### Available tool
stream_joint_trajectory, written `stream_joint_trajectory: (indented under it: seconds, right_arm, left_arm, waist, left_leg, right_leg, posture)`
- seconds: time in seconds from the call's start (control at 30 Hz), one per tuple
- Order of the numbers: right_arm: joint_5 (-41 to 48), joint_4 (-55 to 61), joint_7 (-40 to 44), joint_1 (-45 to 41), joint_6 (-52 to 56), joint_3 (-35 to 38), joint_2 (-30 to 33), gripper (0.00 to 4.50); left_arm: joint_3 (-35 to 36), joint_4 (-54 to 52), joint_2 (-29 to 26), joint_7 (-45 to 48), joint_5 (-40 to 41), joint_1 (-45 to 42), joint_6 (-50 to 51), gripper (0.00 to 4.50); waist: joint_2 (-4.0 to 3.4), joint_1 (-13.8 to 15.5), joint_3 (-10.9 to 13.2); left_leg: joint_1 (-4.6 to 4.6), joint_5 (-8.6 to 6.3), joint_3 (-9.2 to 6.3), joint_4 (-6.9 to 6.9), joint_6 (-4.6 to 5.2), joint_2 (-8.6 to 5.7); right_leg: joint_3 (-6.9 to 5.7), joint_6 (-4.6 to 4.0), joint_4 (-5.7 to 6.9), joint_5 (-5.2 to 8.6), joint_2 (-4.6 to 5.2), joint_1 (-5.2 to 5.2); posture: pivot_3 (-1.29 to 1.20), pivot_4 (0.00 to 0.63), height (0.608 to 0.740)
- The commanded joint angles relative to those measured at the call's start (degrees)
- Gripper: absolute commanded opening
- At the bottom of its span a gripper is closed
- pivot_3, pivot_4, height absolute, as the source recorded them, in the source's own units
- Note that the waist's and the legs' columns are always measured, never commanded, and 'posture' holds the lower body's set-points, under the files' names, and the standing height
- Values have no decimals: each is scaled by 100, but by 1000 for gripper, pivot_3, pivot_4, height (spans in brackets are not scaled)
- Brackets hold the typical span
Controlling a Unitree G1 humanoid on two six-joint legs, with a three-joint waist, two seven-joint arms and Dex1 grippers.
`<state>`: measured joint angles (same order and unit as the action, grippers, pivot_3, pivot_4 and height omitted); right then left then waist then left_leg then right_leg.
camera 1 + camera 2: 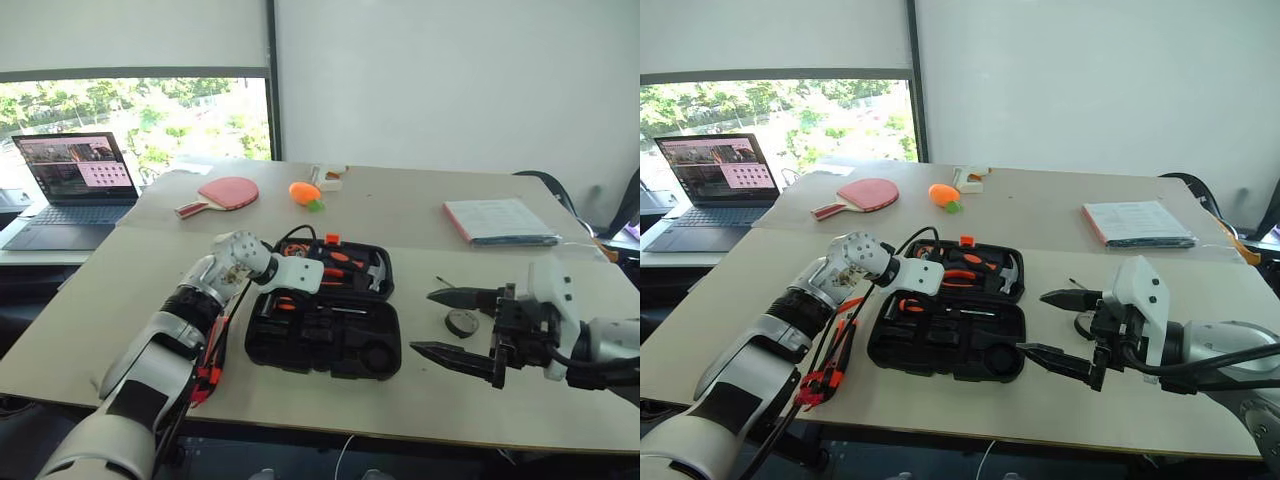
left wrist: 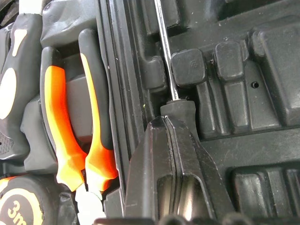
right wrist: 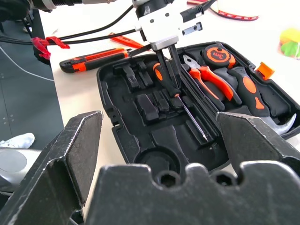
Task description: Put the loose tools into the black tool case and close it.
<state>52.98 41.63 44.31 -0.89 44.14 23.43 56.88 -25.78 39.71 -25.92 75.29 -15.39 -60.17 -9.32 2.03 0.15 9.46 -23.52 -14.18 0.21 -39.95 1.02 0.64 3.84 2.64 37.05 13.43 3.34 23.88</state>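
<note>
Left eye view puts the pale laminate table (image 1: 420, 400) across most of the frame, and at its centre we see the black moulded-plastic hinged tool case (image 1: 322, 330) lying open, lid half toward the back.

Our left gripper (image 3: 169, 70) reaches into the case from the left, its two black fingers shut on each other on top of the handle of a long black-and-orange-handled screwdriver (image 3: 180, 101) whose steel shaft lies along a slot in the near tray. We judge the step in hand is seating it: we should press the handle flat into its recess, shaft lined with the groove, before lifting away, and stay off the hinge ridge and the orange-handled pliers (image 2: 77, 126) just beside.

Our right gripper (image 1: 455, 325) hovers at the right of the frame with fingers spread wide and nothing between them; open table lies around it.

A black-and-orange utility knife (image 3: 93, 58) waits on the table left of the case, beside our left arm. The small dark tape roll (image 1: 461, 322) sits right of the case, near the right gripper.
</note>
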Motion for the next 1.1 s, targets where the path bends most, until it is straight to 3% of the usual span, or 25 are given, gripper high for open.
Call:
stream_joint_trajectory:
  seconds: [0.03,0.07,0.17,0.33,0.5,0.53,0.6,0.73,0.93,1.1]
  right_arm:
    - [-352,-54,-75,242,-220,249,-86,4500]
    - [-505,-139,-107,332,-292,280,-137,4500]
    - [-918,-487,-182,646,-435,533,-259,4500]
    - [-1451,-1206,357,1651,-614,1685,-261,4500]
    - [-1933,-2047,989,2525,-853,2839,-217,4500]
    - [-2022,-2226,1079,2638,-895,3019,-191,4500]
    - [-2158,-2511,1189,2729,-948,3195,-105,4500]
    - [-2334,-2780,1216,2440,-992,2877,132,4500]
    - [-2941,-3673,820,603,-1083,783,692,4500]
    - [-3816,-5080,674,-1495,-1288,-1036,605,4500]
  left_arm:
    - [375,-301,75,577,705,112,893,61]
    - [576,-494,34,779,1002,106,1297,61]
    - [1116,-1055,-163,1246,1811,69,2373,777]
    - [1917,-1786,-357,1617,3130,-220,4006,2666]
    - [2218,-2185,-418,1534,3734,-308,4621,4260]
    - [2248,-2270,-440,1517,3820,-310,4694,4406]
    - [2274,-2457,-503,1486,3964,-283,4815,4406]
    - [2251,-2824,-601,1385,4150,-181,4983,4406]
    - [2209,-3486,-664,962,4300,-10,5111,4406]
    - [2260,-3876,-747,687,4508,106,5245,4406]
  waist:
    - [-1,3,0]
    - [0,0,0]
    - [1,-20,2]
    - [-1,-16,3]
    - [-10,-15,-1]
    - [-11,-17,-2]
    - [-11,-36,-2]
    - [-14,-167,-3]
    - [-35,-287,-1]
    - [-51,-251,2]
  left_leg:
    - [-6,0,0,0,0,0]
    - [-11,0,0,0,0,-1]
    - [-34,0,-1,-2,0,1]
    - [-35,0,-3,-1,0,2]
    - [-20,0,2,-1,0,-2]
    - [-16,0,3,-1,0,0]
    - [-14,0,9,-1,0,0]
    - [4,0,11,6,-1,9]
    - [30,1,11,13,-2,14]
    - [18,4,41,15,-5,8]
  right_leg:
    - [0,0,0,0,0,6]
    - [1,0,1,0,0,11]
    - [0,-1,5,0,-3,36]
    - [-2,-1,5,0,-4,36]
    - [0,2,2,1,-2,20]
    - [0,2,3,1,-3,16]
    - [2,1,3,1,-5,16]
    - [17,-1,4,2,-13,12]
    - [39,-5,5,3,-19,4]
    - [40,-5,5,3,-16,17]
  posture:
    - [0,150,740]
    - [0,150,740]
    - [0,150,740]
    - [0,150,740]
    - [0,150,740]
    - [0,150,740]
    - [0,150,740]
    - [0,150,740]
    - [0,150,740]
    - [0,150,740]
